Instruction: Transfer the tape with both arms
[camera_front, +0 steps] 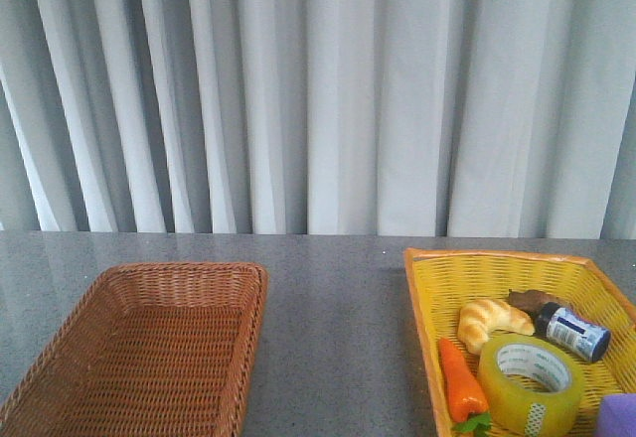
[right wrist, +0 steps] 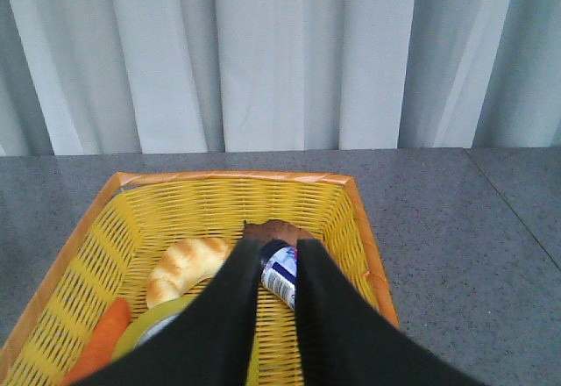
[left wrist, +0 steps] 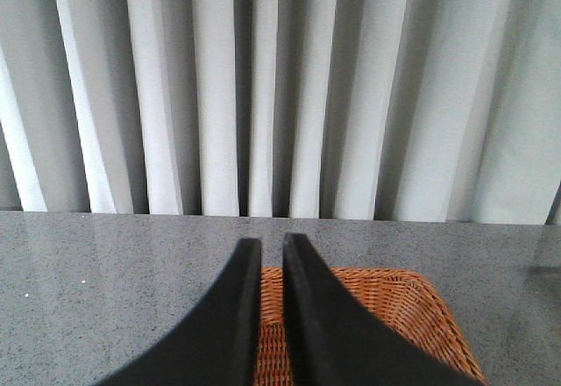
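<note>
The tape [camera_front: 519,409], a yellow-green roll with a white printed core, lies flat in the near part of the yellow basket [camera_front: 497,255] on the right. In the right wrist view only its rim [right wrist: 145,329] shows past a finger. My right gripper [right wrist: 280,244] hovers over that basket with a narrow gap between its fingers and nothing gripped; a small bottle shows through the gap. My left gripper [left wrist: 272,241] hangs over the brown wicker basket [left wrist: 412,298], its fingers almost together and empty. Neither arm appears in the front view.
In the yellow basket [right wrist: 228,176] also lie a croissant [camera_front: 492,320], a carrot [camera_front: 460,379], a blue-and-white bottle [camera_front: 571,330], a brown item [camera_front: 529,301] and a purple object [camera_front: 618,415]. The brown basket [camera_front: 248,288] sits at the left. Grey curtains hang behind the grey table.
</note>
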